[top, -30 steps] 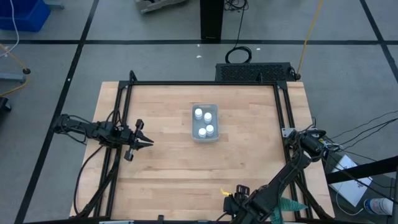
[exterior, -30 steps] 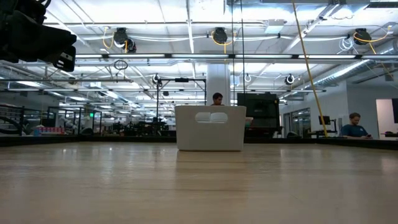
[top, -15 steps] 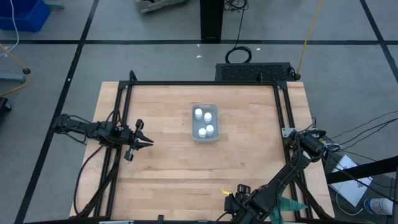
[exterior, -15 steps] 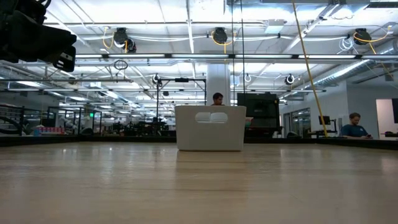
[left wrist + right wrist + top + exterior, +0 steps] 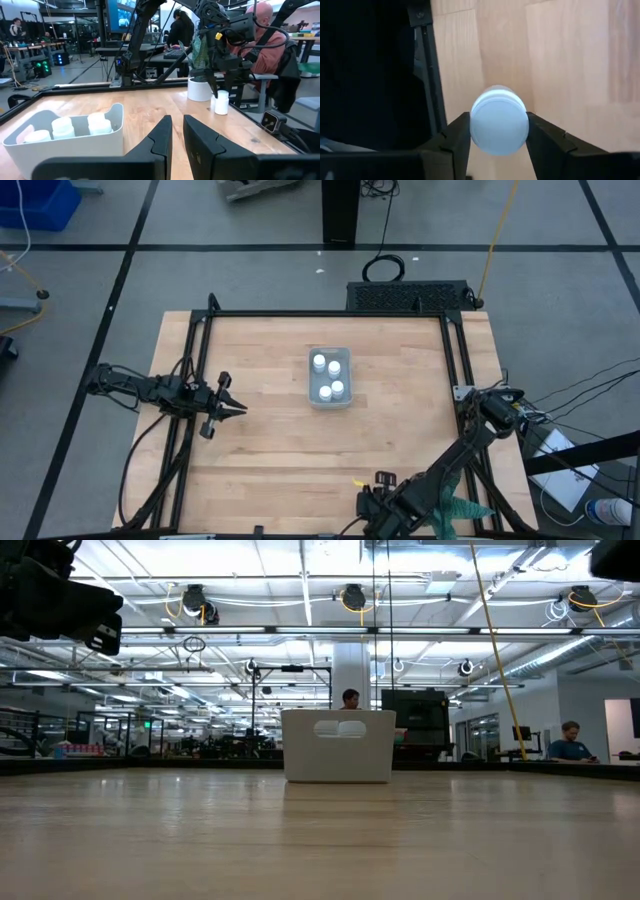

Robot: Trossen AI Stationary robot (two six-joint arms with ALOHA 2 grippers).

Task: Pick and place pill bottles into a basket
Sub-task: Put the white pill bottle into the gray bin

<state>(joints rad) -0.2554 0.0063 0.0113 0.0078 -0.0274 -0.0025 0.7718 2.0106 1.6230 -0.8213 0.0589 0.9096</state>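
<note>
The pale basket (image 5: 330,404) sits at mid-table with several white pill bottles (image 5: 321,363) standing in it; it also shows in the low view (image 5: 337,745) and the left wrist view (image 5: 75,145). One more pill bottle (image 5: 221,102) stands upright on the table at the near edge, beside the green plant's white base (image 5: 199,90). My right gripper (image 5: 498,116) comes down over this bottle (image 5: 499,122) and is shut on it; in the high view the gripper (image 5: 375,505) hides it. My left gripper (image 5: 235,408) waits at the table's left, level, slightly open, touching nothing. My right gripper has the pill bottle's round side just under its cap (image 5: 474,131) pinched between its two fingers (image 5: 457,140), one on each side. The fingers come steeply from above, pointing down. The bottle stands upright with its bottom on the table (image 5: 221,112).
A green spiky plant (image 5: 462,512) stands right of my right gripper at the near right corner. A black mesh pad (image 5: 408,296) lies beyond the table's far edge. Black frame rails (image 5: 195,380) run along the table's sides. People sit in the room behind.
My right gripper has shifted slightly toward the table's left at the near edge. The basket, its bottles and my left gripper have kept still.
</note>
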